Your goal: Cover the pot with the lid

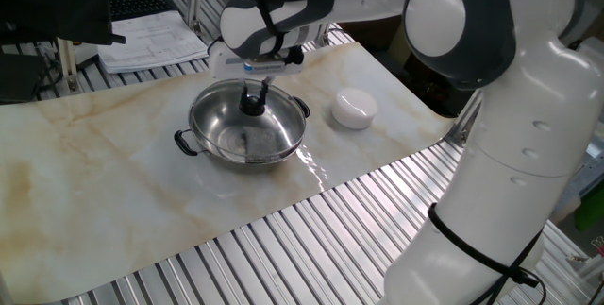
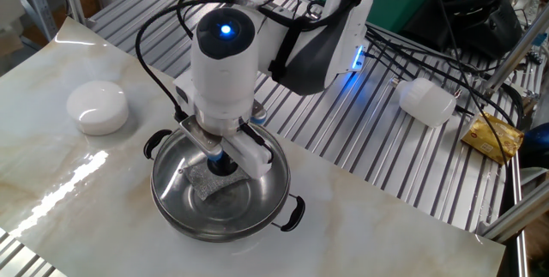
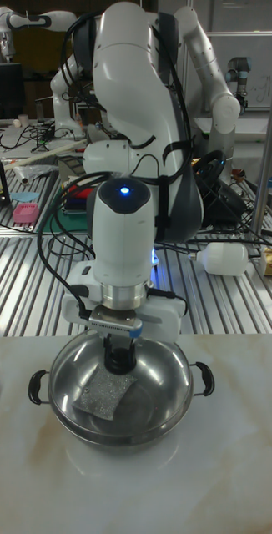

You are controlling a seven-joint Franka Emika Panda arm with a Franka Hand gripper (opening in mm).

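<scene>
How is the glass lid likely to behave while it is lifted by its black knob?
The glass lid, nearly invisible over the pot, looks rigid and probably fragile. Gripped only at its knob, it may tilt. Its smooth metal rim could slide on the shiny pot.

Pot (image 2: 219, 200) sits on the marbled surface (image 2: 51, 165), near its edge by the slatted metal, with black side handles at upper left and lower right. Lid (image 2: 225, 164) lies over the pot (glass clear, so the rim is hard to separate from the pot's). Hand (image 2: 221, 162) points straight down, fingers closed on the black centre knob. White dome-shaped object (image 2: 97, 106) rests well apart, to the left. Blue light glows on the arm's wrist.
</scene>
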